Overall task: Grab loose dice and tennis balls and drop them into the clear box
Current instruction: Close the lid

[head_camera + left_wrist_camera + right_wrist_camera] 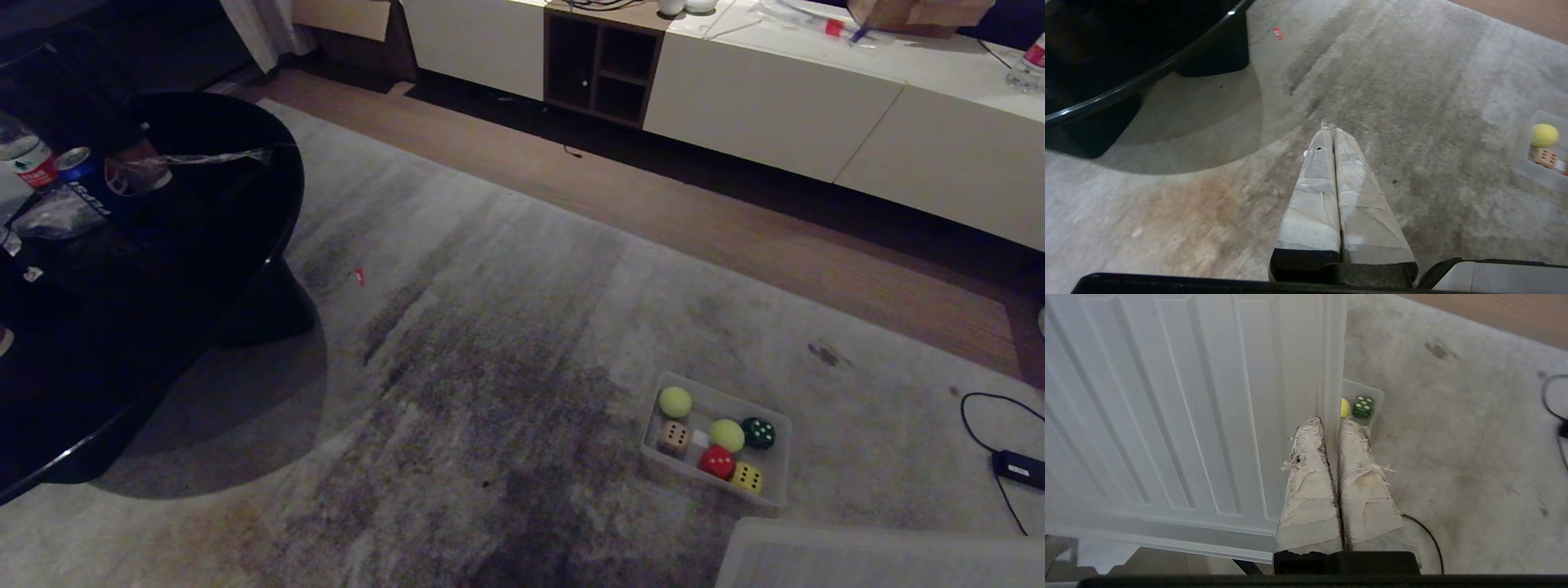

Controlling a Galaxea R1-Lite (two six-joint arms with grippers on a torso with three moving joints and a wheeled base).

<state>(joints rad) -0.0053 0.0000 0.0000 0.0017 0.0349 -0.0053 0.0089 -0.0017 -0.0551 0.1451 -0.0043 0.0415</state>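
The clear box (780,482) stands on the rug at the lower right of the head view. Inside it lie two tennis balls (675,401) (727,434) and the dice: beige-pink (673,438), dark green (758,433), red (717,462) and yellow (747,478). Neither arm shows in the head view. My left gripper (1329,130) hangs shut and empty over bare rug, with the box (1535,175) off to one side. My right gripper (1333,420) is shut on the edge of a ribbed lid (1188,416). Beyond its fingertips show the green die (1363,406) and a ball (1344,407).
The ribbed translucent lid (882,559) is held up just in front of the box. A black round table (163,327) with a bottle and a can fills the left. A black cable with its adapter (1016,467) lies at the right. A low white cabinet (775,98) runs along the back.
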